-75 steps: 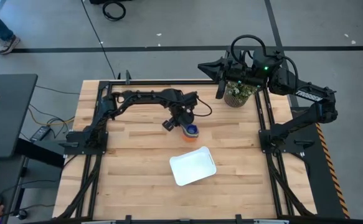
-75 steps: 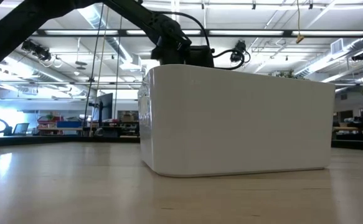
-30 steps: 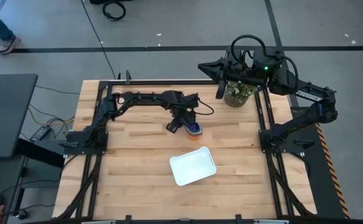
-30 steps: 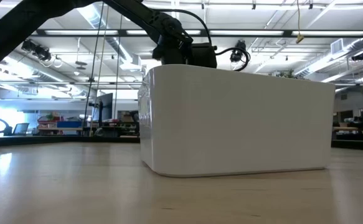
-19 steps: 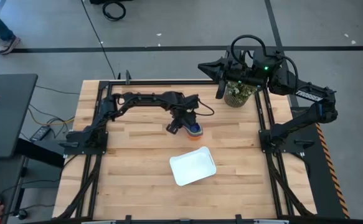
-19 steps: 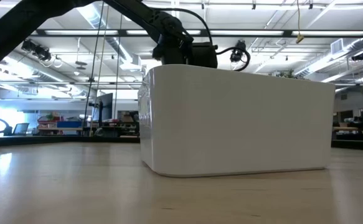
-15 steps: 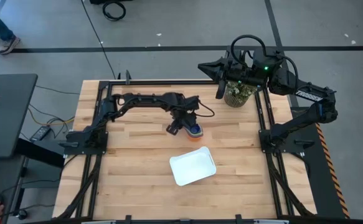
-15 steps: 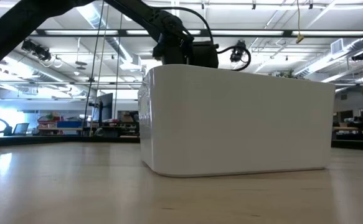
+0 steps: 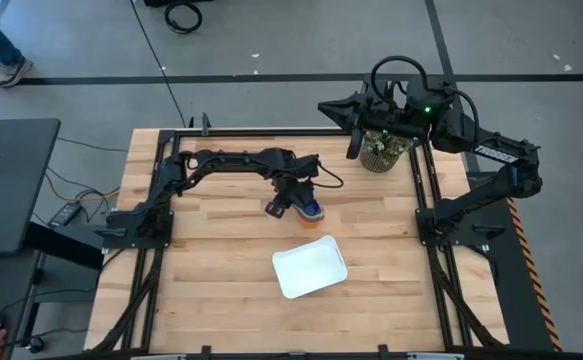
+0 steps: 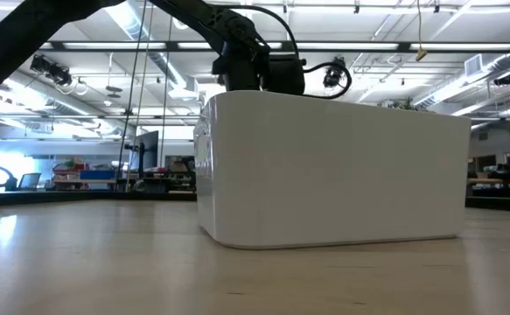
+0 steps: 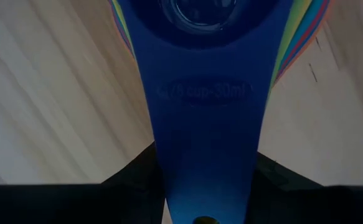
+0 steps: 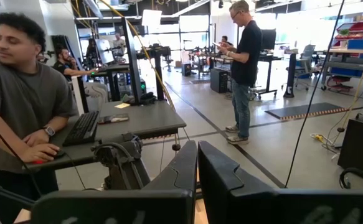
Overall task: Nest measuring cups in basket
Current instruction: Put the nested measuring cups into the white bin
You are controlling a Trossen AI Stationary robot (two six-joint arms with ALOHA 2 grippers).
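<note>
The left hand is over the middle of the light wooden butcher-block surface, toward its far side, clamped on the flat handle of a small bright blue plastic measuring cup. In the left wrist view that handle runs between the two dark fingers, and the blue cup sits on top of a stack of nested plastic measuring cups, whose green, yellow, red and orange edges fan out from under it. The stack stands on the surface just to the right of the left hand.

The shallow white rectangular plastic basket with rounded corners lies nearer than the stack, apart from it, and nothing shows inside it from above. In the low view its white wall fills the middle and hides the cups.

The right hand is held above the far right corner, beside a round woven plant pot, with its fingers together and holding nothing. Beyond it the right wrist view shows a seated person at a desk and a standing person.
</note>
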